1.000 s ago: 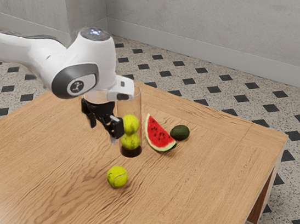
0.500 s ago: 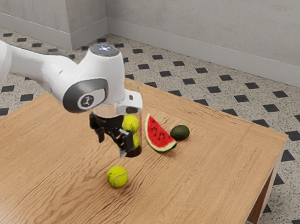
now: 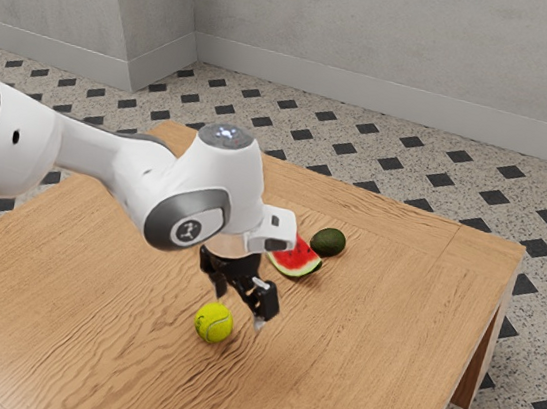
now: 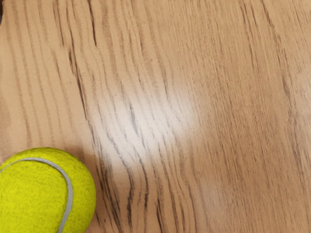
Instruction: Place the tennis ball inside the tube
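Tennis ball [image 3: 213, 323] on tbl [image 3: 378, 329], near & below gripper [image 3: 239, 310] (jaws spread apart).

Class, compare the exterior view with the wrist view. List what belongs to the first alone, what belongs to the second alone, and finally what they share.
Exterior view: the white arm, its open pincer, the watermelon slice, the avocado, the checkered floor and the wall.

Wrist view: a bright glare on the wood, and a dark sliver at one corner, too little to identify.

Both: the yellow tennis ball with its pale curved seam, and the wooden table it rests on.
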Controlling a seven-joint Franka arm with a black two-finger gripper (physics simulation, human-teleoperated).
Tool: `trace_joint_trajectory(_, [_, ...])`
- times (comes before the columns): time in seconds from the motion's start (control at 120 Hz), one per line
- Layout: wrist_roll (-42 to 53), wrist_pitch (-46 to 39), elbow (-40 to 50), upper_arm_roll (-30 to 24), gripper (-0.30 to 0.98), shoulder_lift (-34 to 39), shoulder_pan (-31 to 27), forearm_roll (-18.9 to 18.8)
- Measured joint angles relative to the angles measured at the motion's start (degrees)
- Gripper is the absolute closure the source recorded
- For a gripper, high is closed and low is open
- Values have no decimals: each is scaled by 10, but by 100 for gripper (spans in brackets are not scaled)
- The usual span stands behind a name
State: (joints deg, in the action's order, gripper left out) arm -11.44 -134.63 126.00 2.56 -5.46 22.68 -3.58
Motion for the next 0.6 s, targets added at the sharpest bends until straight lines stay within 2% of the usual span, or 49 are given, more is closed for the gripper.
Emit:
trace_joint_trajectory(0.333, [7,-13,-46,-7,0,-60,6,-12])
trace_joint_trajectory(0.6, [2,3,-41,-24,0,-62,15,-8])
